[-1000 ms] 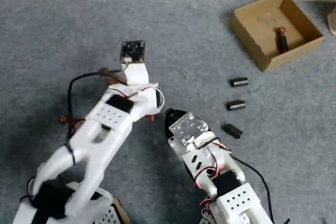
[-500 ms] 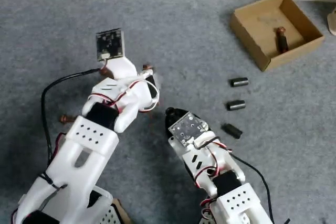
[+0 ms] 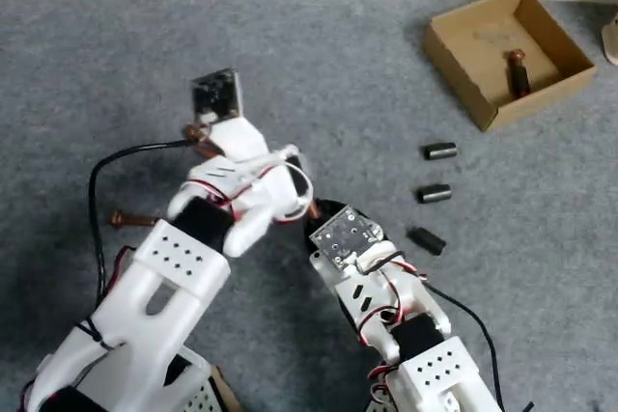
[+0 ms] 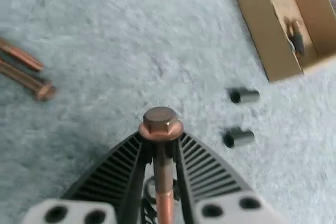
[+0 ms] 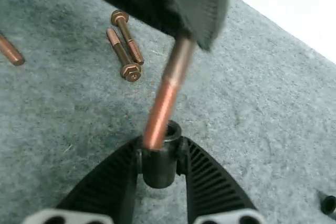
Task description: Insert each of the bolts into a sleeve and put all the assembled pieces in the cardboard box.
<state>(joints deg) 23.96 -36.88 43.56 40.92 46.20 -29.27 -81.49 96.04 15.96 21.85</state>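
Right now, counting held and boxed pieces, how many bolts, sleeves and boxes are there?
Bolts: 5, one held, three loose, one boxed
Sleeves: 5, one held, three loose, one boxed
Box: 1
Total: 11

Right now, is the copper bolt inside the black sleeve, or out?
Out, it seems: in the right wrist view the bolt has its tip at the rim of the sleeve, whose hole shows open beside it.

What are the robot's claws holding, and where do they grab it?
The left claw grips a copper bolt on its shaft, just under the head. The right claw grips a black sleeve by its sides.
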